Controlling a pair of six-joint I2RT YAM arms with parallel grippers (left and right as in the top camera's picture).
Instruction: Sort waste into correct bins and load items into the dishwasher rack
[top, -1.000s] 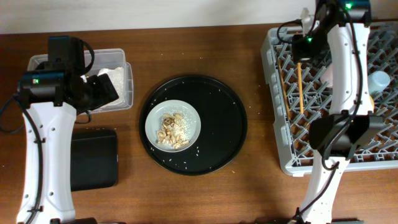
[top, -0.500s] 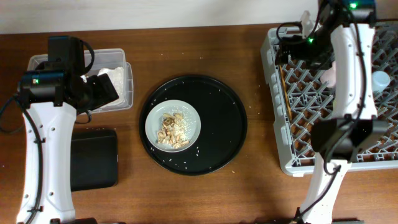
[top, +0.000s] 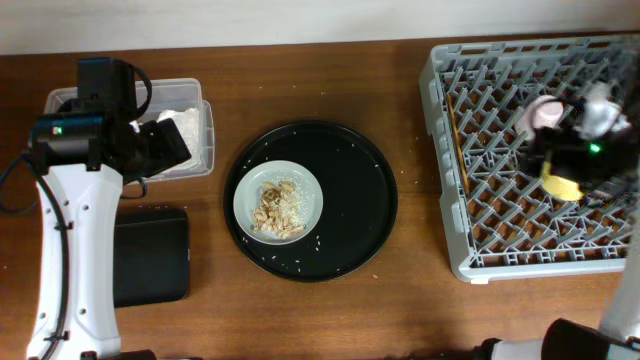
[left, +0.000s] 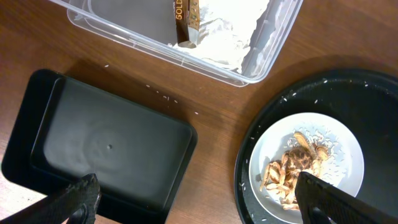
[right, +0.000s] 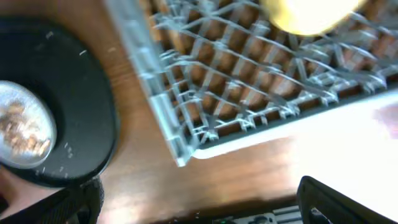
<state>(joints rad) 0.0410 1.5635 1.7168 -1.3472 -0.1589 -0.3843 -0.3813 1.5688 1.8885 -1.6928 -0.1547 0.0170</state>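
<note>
Spillage is the main hazard. The grey-white plate (top: 306, 188) sits on the round black tray (top: 365, 200) at the middle of the surface, heaped with food scraps (top: 275, 210), and rice grains (top: 300, 262) lie loose around it.

A flat rim gives little purchase, so a shallow pinch could slip and tip the scraps onto the wood. Loading the plate unemptied would foul the dishwasher rack (top: 441, 150) at the right edge.

The napkins (left: 230, 31) and wrapper (left: 186, 18) lie in the clear box (left: 273, 50) at the far left corner, so the scraps probably belong in the shallow black tray (top: 150, 255) by the left edge.

The left tool (left: 194, 183) hovers between those two bins, spread and empty. The right tool (right: 199, 186), in a blurred view over the middle of the rack, is also spread and empty. A careless sweep there could clip the yellow bowl (top: 562, 187) or pink cup (top: 545, 112).
</note>
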